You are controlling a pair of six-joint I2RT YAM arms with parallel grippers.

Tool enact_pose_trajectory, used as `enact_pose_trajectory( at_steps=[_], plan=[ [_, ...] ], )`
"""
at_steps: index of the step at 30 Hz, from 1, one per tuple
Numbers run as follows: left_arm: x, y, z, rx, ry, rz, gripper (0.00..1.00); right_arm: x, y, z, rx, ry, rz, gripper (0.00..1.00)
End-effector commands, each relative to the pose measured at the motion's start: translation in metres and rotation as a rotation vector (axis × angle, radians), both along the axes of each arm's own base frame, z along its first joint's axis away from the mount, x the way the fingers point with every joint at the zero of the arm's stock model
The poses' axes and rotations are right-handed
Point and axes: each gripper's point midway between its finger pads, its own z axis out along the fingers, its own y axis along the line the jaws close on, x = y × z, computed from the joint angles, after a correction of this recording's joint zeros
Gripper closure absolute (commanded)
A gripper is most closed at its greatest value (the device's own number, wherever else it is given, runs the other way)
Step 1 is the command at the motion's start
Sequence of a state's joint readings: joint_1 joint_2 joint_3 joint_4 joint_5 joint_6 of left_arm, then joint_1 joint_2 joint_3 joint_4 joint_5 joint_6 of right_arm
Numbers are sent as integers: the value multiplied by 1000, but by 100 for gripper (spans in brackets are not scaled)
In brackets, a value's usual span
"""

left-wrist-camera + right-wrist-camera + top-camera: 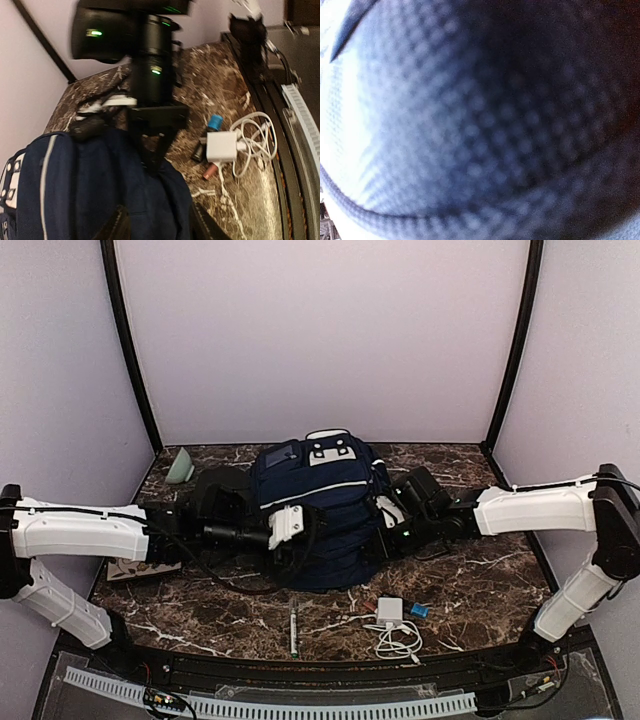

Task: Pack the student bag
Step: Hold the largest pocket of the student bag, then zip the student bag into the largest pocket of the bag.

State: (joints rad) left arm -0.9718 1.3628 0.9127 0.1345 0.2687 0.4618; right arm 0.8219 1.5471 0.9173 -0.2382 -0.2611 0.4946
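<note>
The student bag, navy with white stripe trim, lies in the middle of the marble table, its white-patched top toward the back wall. My left gripper reaches in from the left over the bag's near left part. In the left wrist view its fingers are part open above the bag and hold nothing. My right gripper is pressed into the bag's right side, its jaws hidden. The right wrist view shows only blurred blue mesh fabric.
A white charger with a coiled cable lies in front of the bag. A small blue item and a pen lie near it. A pale green object stands at the back left. A flat card lies under the left arm.
</note>
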Motion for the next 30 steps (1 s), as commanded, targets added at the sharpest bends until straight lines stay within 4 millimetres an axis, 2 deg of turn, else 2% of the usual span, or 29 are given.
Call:
enact_pose_trajectory(
  at_steps=[1, 3, 4, 6, 9, 13, 16, 18, 21, 25, 28, 30],
  plan=[
    [-16, 1, -33, 137, -152, -65, 50, 1, 26, 39, 155, -63, 62, 100],
    [-5, -6, -44, 202, -210, -22, 45, 0, 27, 41, 171, -57, 66, 100],
    [1, -11, -55, 246, -230, -8, 45, -1, 28, 43, 180, -57, 67, 100],
    [13, -19, -64, 298, -283, 26, 45, -2, 28, 44, 188, -55, 66, 100],
    [31, -28, -72, 339, -373, 91, 49, -3, 27, 46, 192, -53, 63, 100],
    [41, -35, -86, 381, -412, 113, 53, -6, 23, 49, 197, -54, 57, 100],
    [52, -36, -86, 387, -457, 167, 54, -9, 21, 51, 199, -55, 55, 100],
    [62, -34, -82, 394, -505, 216, 58, -9, 18, 49, 187, -54, 51, 100],
    [78, -27, -81, 431, -576, 303, 73, -7, 10, 45, 143, -60, 33, 100],
    [86, -16, -90, 503, -632, 344, 99, 2, -12, 39, 52, -63, -23, 100],
    [83, -9, -90, 507, -585, 356, 100, 17, -47, 28, -83, -72, -121, 100],
    [72, -7, -86, 473, -517, 330, 100, 27, -75, 20, -190, -75, -187, 100]
  ],
)
